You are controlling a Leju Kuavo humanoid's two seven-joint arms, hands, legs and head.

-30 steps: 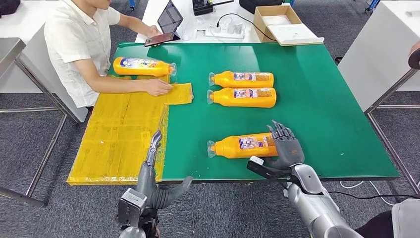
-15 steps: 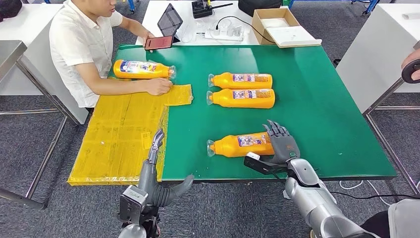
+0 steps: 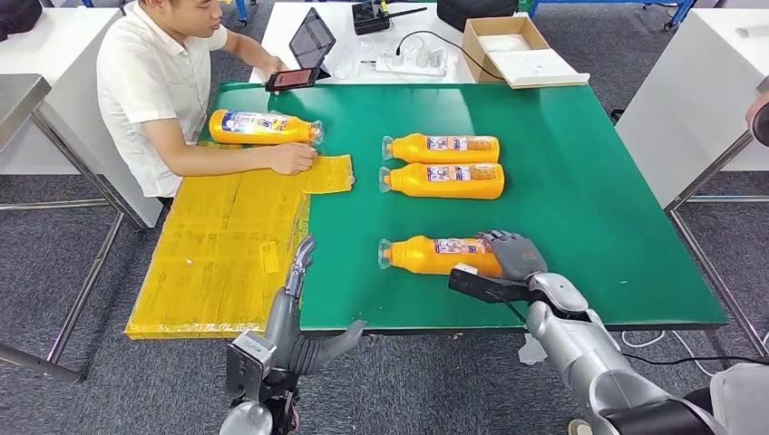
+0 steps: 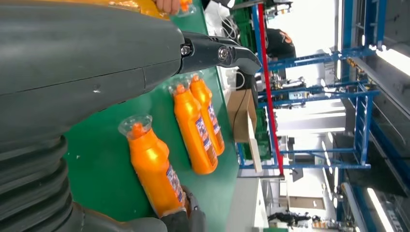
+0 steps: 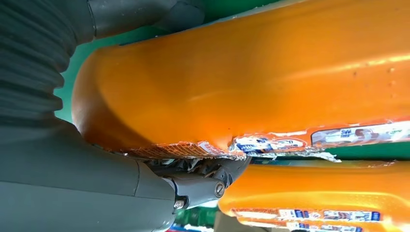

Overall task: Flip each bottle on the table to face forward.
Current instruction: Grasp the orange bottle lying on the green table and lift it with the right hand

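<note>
Head view gives me the whole layout: the green table carries three orange bottles lying on their sides, and a fourth bottle lies at the far left beside a seated person, whose hand rests on the yellow sheet covering the table's left side. My right hand is on the base end of the nearest bottle, fingers curled over its top, cap pointing left. The two far bottles lie side by side, touching, labels up. My left hand hovers at the near table edge over the border between yellow sheet and green, fingers straight and together, thumb spread, holding nothing. Right wrist view adds what the head camera cannot: the thumb on the opposite side of the nearest bottle from the fingers, so the hand truly grips it. Left wrist view shows the three bottles from the side, the nearest bottle's base disappearing into the right hand's fingers.
</note>
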